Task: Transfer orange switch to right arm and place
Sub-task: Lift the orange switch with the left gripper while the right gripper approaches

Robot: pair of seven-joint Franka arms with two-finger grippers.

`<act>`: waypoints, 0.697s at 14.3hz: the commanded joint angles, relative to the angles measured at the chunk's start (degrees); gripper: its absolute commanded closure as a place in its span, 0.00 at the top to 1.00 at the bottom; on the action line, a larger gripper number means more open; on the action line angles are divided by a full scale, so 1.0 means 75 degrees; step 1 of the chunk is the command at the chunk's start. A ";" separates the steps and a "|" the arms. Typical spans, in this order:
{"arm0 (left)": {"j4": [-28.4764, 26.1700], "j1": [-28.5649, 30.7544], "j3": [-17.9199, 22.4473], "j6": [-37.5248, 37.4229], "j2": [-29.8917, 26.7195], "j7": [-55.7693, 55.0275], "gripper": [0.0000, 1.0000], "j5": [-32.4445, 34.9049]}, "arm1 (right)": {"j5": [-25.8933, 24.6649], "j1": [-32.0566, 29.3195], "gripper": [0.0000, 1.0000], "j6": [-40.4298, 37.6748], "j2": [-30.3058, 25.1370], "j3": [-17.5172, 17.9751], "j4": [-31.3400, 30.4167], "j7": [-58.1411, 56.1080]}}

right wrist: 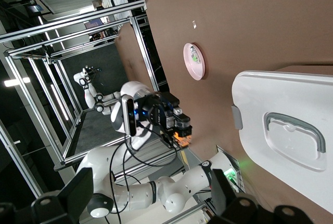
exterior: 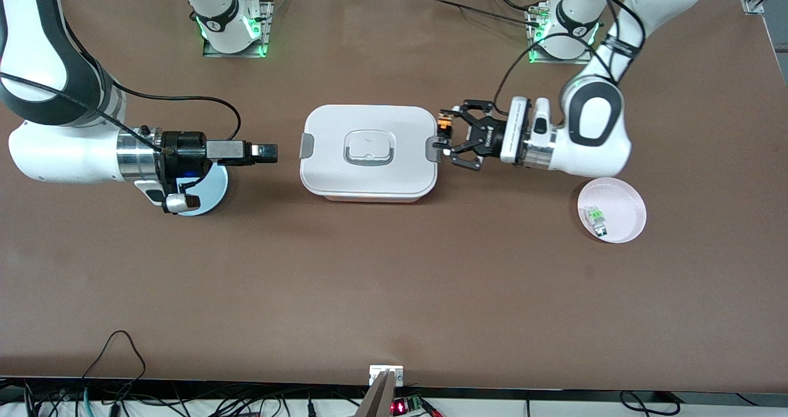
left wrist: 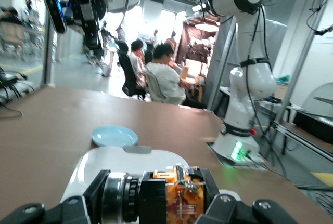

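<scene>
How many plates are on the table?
2. A blue plate lies under the right arm's wrist, partly hidden. A pink plate, holding a small clear-and-green component, sits toward the left arm's end.

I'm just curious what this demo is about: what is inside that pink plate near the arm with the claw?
A small clear-and-green component lies in the pink plate, alone. The left hand, over the table beside the white lidded box, grips the orange switch. Nothing covers the plate.

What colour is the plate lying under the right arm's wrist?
Pale blue plate; clearest in the left wrist view.
</scene>
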 commanded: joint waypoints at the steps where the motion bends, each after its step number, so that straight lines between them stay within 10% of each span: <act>1: -0.0388 0.0033 -0.0826 0.1119 -0.0050 0.1376 0.00 -0.1413 | 0.0151 0.0145 1.00 0.0239 -0.0119 0.0020 -0.0106 0.0171; 10: -0.0259 -0.0436 -0.1673 0.3151 -0.0003 0.2139 0.00 -0.3947 | 0.0163 0.0790 1.00 0.0930 0.0255 0.0032 -0.0376 0.0112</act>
